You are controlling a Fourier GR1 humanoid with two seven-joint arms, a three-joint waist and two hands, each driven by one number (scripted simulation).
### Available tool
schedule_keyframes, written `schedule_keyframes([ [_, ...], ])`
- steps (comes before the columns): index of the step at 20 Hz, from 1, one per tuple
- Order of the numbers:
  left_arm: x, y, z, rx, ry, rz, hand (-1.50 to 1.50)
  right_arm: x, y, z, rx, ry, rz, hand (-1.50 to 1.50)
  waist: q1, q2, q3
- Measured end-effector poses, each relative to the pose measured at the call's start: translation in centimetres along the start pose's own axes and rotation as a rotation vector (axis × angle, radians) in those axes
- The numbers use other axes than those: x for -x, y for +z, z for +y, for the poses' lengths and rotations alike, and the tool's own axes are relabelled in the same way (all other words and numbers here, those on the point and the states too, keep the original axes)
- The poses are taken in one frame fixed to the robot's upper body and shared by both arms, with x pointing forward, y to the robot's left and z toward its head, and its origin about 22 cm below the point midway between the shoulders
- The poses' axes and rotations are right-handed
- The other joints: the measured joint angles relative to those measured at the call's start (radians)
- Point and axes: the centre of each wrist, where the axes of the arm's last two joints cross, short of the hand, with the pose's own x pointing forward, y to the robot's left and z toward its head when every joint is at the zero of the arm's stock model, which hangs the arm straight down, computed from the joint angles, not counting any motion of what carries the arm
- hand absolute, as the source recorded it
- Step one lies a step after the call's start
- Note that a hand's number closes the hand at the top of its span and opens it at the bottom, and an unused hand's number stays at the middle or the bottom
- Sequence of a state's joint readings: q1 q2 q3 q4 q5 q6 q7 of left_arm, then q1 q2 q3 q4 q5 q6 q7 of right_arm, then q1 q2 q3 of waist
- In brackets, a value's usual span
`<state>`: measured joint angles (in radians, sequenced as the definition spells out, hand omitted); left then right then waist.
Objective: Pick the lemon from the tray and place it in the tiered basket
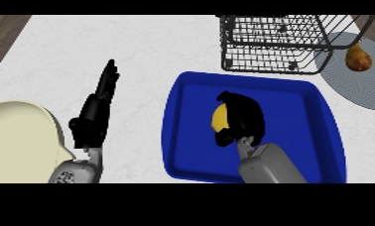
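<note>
- i see my right hand (247, 113) curled round the lemon (218, 119)
- the lemon is inside the blue tray (293, 116), near its middle
- the tiered basket (273, 46) stands just behind the tray
- my left hand (95, 108) rests straight-fingered at the left

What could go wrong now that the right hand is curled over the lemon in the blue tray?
The right hand covers most of the lemon, only one yellow side showing, so it might slip out on the lift. The tiered basket stands just beyond the far rim of the tray, so the hand could clip its wire front going in. A brown fruit on the grey plate beside the basket might get bumped.
</note>
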<state>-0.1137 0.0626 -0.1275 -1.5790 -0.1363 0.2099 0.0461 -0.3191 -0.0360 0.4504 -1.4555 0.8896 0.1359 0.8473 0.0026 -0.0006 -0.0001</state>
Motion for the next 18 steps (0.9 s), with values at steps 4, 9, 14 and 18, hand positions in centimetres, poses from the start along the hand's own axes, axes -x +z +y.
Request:
schedule_keyframes([
  [4,0.0,-0.8,-0.1,-0.001,0.001,0.0,0.0,0.0,-0.8,0.6,0.084,0.071,-0.032,1.5,0.0,-0.001,-0.001],
  [9,0.6,-0.8,-0.1,-0.006,0.002,0.001,0.0,-0.5,-1.3,1.1,0.142,0.123,-0.043,1.5,-0.001,-0.005,-0.002],
  [14,0.1,-1.0,-0.2,0.008,0.005,-0.007,0.0,-3.2,-2.5,0.8,0.061,0.323,0.026,1.5,0.012,-0.004,-0.004],
  [18,0.1,-1.2,-0.3,0.01,0.005,-0.005,0.0,-5.6,-3.1,-0.3,0.04,0.418,0.053,1.5,0.013,-0.001,-0.002],
])
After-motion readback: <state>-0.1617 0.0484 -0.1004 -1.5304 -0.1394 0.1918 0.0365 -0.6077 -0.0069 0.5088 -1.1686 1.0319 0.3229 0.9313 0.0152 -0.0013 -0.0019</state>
